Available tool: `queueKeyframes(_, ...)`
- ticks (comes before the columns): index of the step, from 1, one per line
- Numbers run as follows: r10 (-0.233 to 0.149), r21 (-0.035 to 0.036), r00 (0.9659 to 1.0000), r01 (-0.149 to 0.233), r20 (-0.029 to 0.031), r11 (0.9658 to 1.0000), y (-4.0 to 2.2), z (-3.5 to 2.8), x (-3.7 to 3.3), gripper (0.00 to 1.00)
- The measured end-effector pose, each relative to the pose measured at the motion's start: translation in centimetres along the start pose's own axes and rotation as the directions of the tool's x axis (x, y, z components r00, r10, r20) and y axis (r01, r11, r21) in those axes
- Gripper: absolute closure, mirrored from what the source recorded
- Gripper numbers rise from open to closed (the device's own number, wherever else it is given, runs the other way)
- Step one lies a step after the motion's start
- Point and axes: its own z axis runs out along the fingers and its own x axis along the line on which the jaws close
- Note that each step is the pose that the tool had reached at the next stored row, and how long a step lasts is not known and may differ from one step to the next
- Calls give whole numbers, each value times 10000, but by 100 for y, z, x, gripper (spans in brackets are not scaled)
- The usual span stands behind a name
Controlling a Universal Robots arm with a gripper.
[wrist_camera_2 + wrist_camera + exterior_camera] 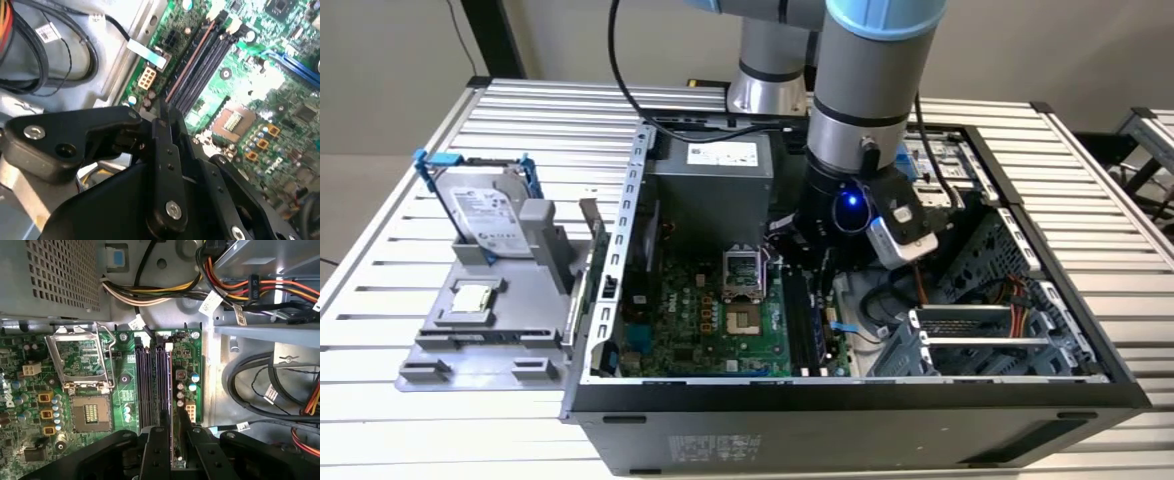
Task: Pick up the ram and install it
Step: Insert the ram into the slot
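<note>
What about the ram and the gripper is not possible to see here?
1. First wrist view: the gripper covers the near end of the ram, so its seating is unclear.
2. Second wrist view: the ram is edge-on; its chips are hidden.
3. Exterior view: the arm's wrist hides the gripper's tips.

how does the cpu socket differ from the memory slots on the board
The cpu socket is squarish, the memory slots long and narrow. The cpu socket shows silver metal and gold contacts; the memory slots are black. Both sit on the green motherboard.
</note>
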Motion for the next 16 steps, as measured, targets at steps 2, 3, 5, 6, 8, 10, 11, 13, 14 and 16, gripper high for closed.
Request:
queueKeyframes(2, 0, 1, 10000, 0, -1, 10000, 0, -1, 0, 100)
queueKeyframes(3, 0, 1, 10000, 0, -1, 10000, -1, -1, 0, 100)
queueKeyframes(5, -1, 2, 10000, 1, -1, 10000, -1, -1, 0, 100)
queueKeyframes(6, -1, 2, 10000, 1, -1, 10000, -1, -1, 0, 100)
queueKeyframes(8, -1, 2, 10000, 1, -1, 10000, -1, -1, 0, 100)
queueKeyframes(10, -2, 2, 10000, 2, -1, 10000, -1, -1, -1, 100)
queueKeyframes(11, -3, 3, 10000, 3, -1, 10000, -1, -1, -1, 100)
queueKeyframes(13, -3, 2, 10000, 3, -1, 10000, -1, -1, -1, 100)
queueKeyframes(14, -3, 2, 10000, 3, -1, 10000, -1, -1, -1, 100)
queueKeyframes(16, -3, 2, 10000, 3, -3, 10000, -1, -1, -2, 100)
